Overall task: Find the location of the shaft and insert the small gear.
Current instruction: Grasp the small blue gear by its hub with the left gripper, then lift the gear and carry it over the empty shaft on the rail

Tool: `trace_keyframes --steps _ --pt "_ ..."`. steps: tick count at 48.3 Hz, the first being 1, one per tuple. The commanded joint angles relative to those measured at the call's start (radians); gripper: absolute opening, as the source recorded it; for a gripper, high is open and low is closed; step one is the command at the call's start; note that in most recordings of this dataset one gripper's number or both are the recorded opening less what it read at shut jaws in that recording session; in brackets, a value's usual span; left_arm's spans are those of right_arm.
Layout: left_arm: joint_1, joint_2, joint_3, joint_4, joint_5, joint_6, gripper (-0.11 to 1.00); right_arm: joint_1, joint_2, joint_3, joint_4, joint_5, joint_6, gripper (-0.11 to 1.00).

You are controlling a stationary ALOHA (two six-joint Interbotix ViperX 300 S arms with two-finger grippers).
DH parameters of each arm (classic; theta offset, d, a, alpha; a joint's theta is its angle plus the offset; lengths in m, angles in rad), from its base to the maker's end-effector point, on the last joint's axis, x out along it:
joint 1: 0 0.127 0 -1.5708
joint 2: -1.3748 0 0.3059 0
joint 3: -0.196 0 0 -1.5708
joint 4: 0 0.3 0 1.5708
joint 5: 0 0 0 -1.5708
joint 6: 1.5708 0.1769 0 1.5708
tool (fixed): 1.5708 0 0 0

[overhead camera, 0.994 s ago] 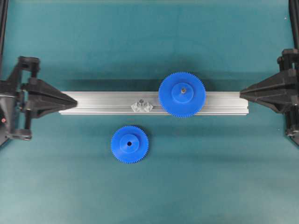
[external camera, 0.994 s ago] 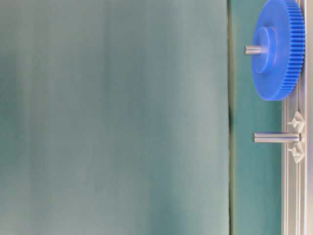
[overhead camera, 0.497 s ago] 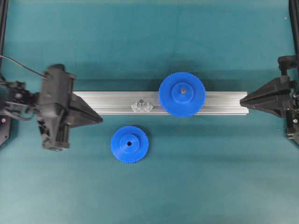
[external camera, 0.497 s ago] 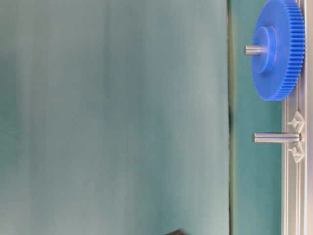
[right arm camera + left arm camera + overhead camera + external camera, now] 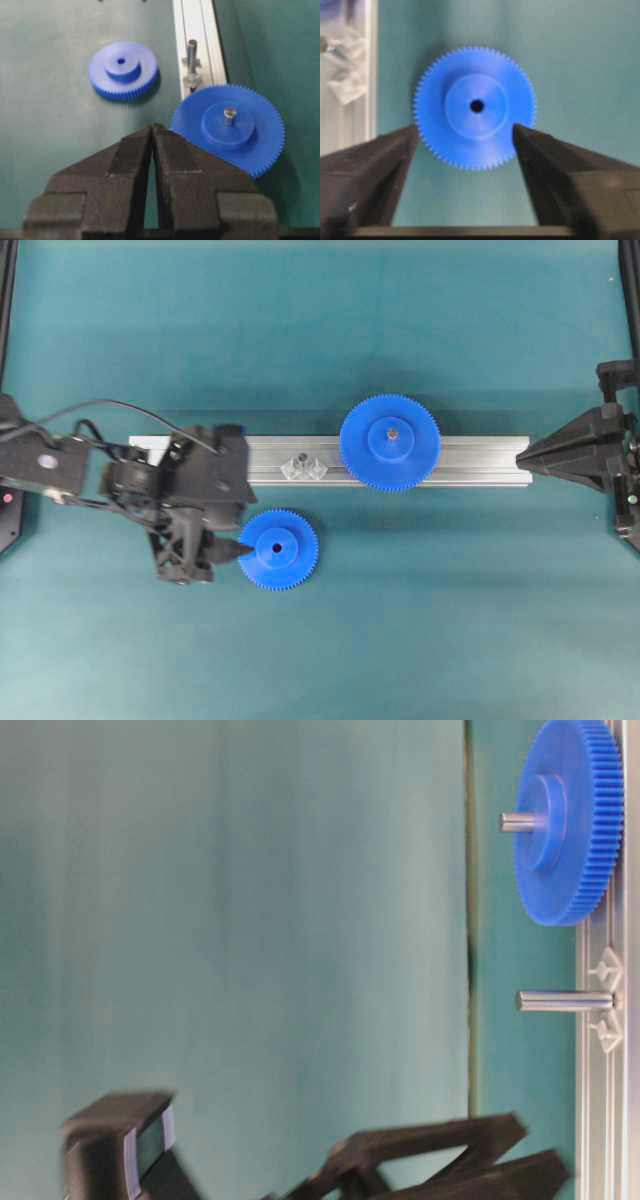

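On top of a flat teal-green mat [image 5: 330,640] lies everything. The mat is smooth and fills each view; no walls or other parts of the room show, only black frame bars [image 5: 8,300] at the far edges of the overhead view.

A long silver metal rail [image 5: 470,461] lies across the middle of the mat. The shaft [image 5: 300,457], a tiny grey pin, stands up from the rail on a shiny little base. From the table-level view it is bare, with nothing on it. The big blue gear [image 5: 389,442] sits on the rail just to the right of the shaft, on its own pin. The two are near but not touching.

The small gear [image 5: 278,549] lies flat on the mat, just below the rail and a little left of the shaft. Its round hub and small hole face up.

The left gripper [image 5: 240,540] is at the left edge of the small gear. In the left wrist view its two black fingers [image 5: 375,170] stand wide apart, one on each side of the gear's near edge. They look very close to the teeth, but I cannot tell if they touch. The gear is not held.

The right gripper [image 5: 522,450] waits at the right end of the rail, pointing at it. In the right wrist view its fingers [image 5: 131,165] are pressed close together, with only a thin gap, and hold nothing.
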Motion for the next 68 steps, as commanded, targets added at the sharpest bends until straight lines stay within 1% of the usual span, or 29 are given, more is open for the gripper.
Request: trace_keyframes --steps 1,3,9,22,26,33,60,68 --pt "-0.008 0.034 -0.057 0.002 0.025 -0.003 0.91 0.003 0.005 -0.006 0.003 -0.005 0.009 0.12" --pt "-0.008 0.054 -0.071 0.002 0.041 -0.003 0.93 0.003 0.005 -0.003 0.003 -0.005 0.009 0.12" --pt "-0.009 0.115 -0.11 0.002 0.08 -0.003 0.9 0.003 0.005 0.002 0.003 0.003 0.009 0.12" --pt "-0.018 0.225 -0.186 0.003 0.118 0.018 0.91 0.003 0.005 0.003 0.009 0.006 0.011 0.12" --pt "-0.023 0.249 -0.204 0.003 0.127 0.018 0.91 0.003 0.003 0.006 0.011 0.008 0.021 0.12" --pt "-0.029 0.276 -0.213 0.003 0.13 0.017 0.91 0.009 0.0 0.015 0.012 0.008 0.04 0.12" --pt "-0.029 0.321 -0.215 0.003 0.13 0.008 0.91 0.014 -0.032 0.034 0.011 0.008 0.04 0.12" --pt "-0.029 0.322 -0.218 0.002 0.204 0.008 0.89 0.014 -0.035 0.035 0.011 0.018 0.04 0.12"
